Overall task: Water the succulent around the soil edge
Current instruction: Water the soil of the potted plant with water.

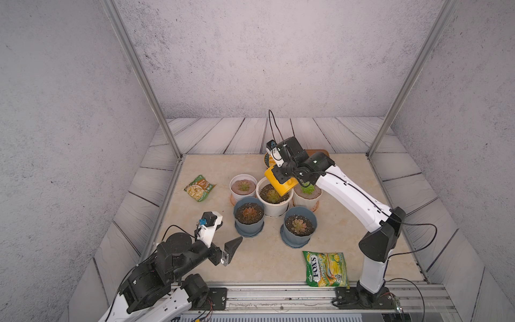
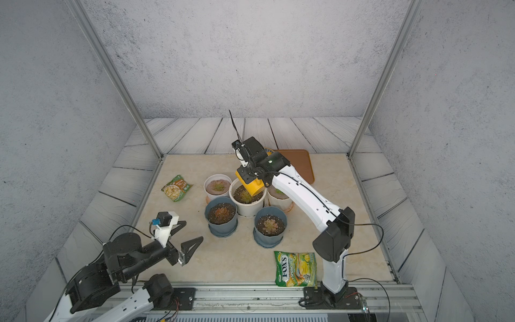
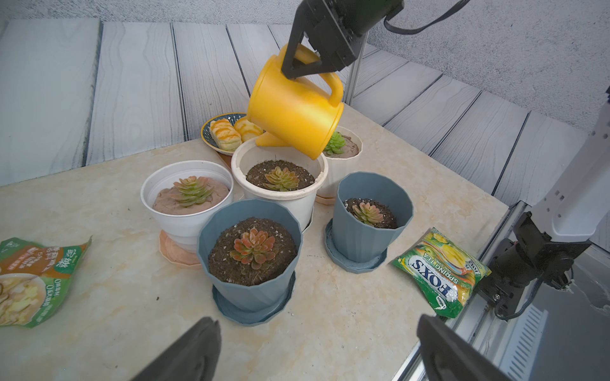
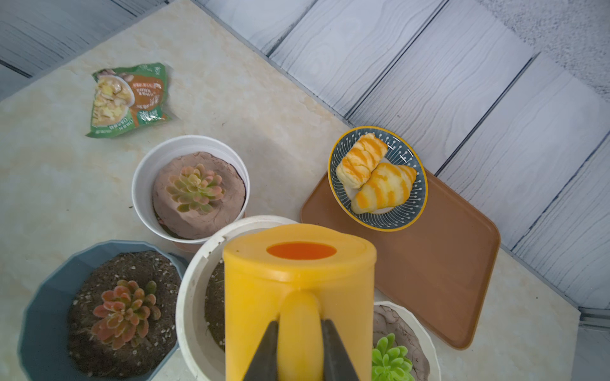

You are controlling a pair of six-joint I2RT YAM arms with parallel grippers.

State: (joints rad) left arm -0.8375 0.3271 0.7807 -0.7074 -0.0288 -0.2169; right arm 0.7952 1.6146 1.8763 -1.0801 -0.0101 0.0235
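A yellow watering can (image 1: 281, 186) (image 3: 293, 112) hangs tilted over the middle cream pot (image 1: 260, 201) (image 3: 280, 197). My right gripper (image 4: 299, 325) (image 3: 303, 71) is shut on its handle. The spout (image 3: 269, 140) points down over the pot's far rim, at the edge of the dark soil. No stream of water shows. The succulent (image 1: 271, 195) (image 3: 280, 178), green and orange, sits in the middle of that soil. In both top views my left gripper (image 1: 230, 231) (image 2: 193, 230) stays open and empty near the front left, apart from the pots.
Around the cream pot stand a white pot with brown soil (image 1: 243, 186), two blue-grey pots (image 1: 249, 214) (image 1: 300, 225) and a white pot (image 1: 306, 192) under my right arm. A snack bag (image 1: 199, 188), a candy bag (image 1: 326, 269), and a pastry plate (image 4: 378, 178) on a brown tray (image 4: 429, 257).
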